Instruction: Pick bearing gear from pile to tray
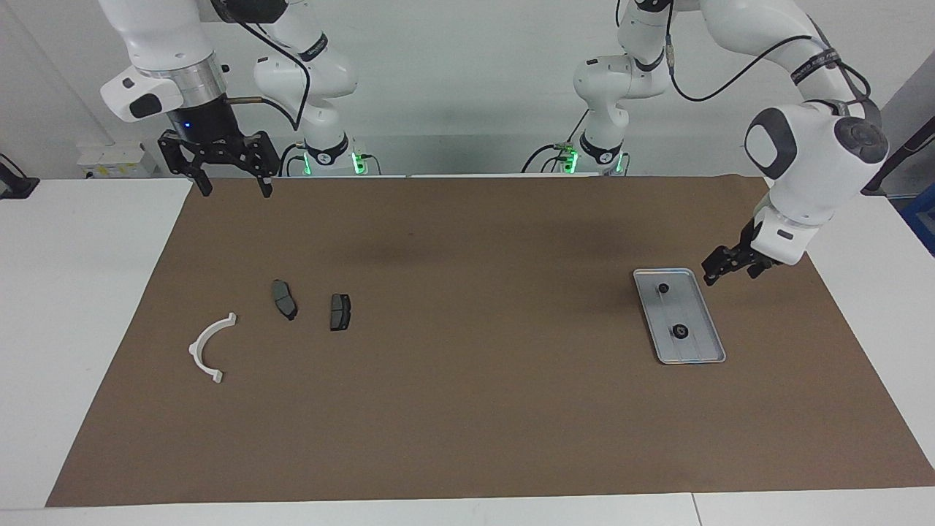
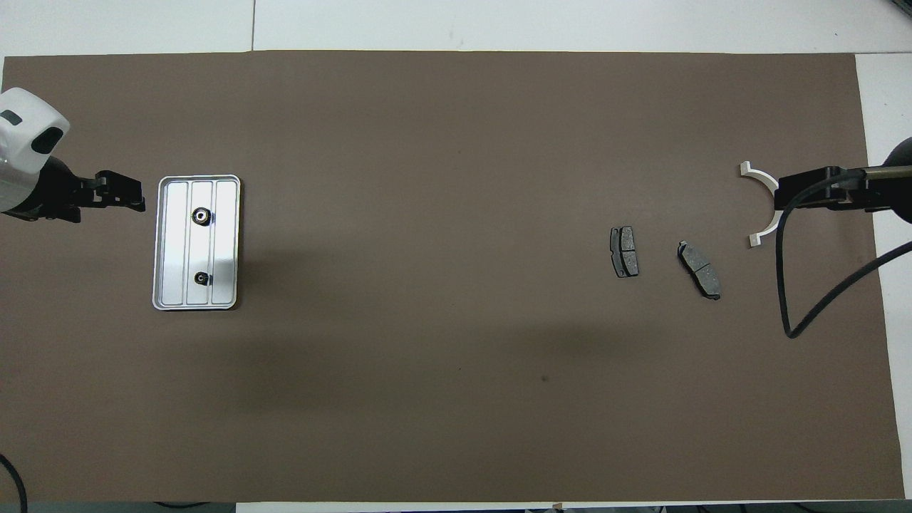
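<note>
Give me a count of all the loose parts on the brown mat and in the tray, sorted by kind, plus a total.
Small black round pieces, both in the tray: 2
Dark grey brake pads: 2
White half-ring bracket: 1
Total: 5 loose parts, with 1 tray holding two of them.

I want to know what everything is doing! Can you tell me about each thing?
Tray: flat on the mat, holding two small black round pieces.
Left pincer: open, empty, in the air beside the tray.
Right pincer: open, empty, waiting.
Brake pads: lying flat, apart.
White bracket: lying flat.
</note>
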Controlling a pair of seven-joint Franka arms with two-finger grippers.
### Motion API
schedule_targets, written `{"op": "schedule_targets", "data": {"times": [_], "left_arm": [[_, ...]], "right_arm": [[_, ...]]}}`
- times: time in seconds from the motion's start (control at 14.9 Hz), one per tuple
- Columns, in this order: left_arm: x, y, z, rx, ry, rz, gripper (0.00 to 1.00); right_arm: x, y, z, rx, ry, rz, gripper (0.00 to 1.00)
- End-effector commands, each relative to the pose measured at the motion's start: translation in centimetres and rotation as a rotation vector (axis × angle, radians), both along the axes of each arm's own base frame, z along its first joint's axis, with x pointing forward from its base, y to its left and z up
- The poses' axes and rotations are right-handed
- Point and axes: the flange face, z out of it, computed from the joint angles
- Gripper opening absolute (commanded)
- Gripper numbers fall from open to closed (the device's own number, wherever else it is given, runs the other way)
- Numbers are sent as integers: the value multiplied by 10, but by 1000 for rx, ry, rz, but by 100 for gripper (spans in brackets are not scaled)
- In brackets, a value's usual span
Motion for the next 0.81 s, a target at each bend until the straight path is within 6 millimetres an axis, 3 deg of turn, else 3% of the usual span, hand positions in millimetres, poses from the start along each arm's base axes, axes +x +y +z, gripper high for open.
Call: {"op": "schedule_targets", "data": {"times": [0.0,0.34,0.74], "left_arm": [[-2,-8,11,-12,25,-17,100],[-13,-12,64,-15,42,-23,100],[-18,-15,76,-14,27,-28,100]], "right_arm": [[-3,-6,-2,-12,-9,16,100],[-6,0,-4,47,16,2,100],[-13,0,-11,44,83,7,100]]}}
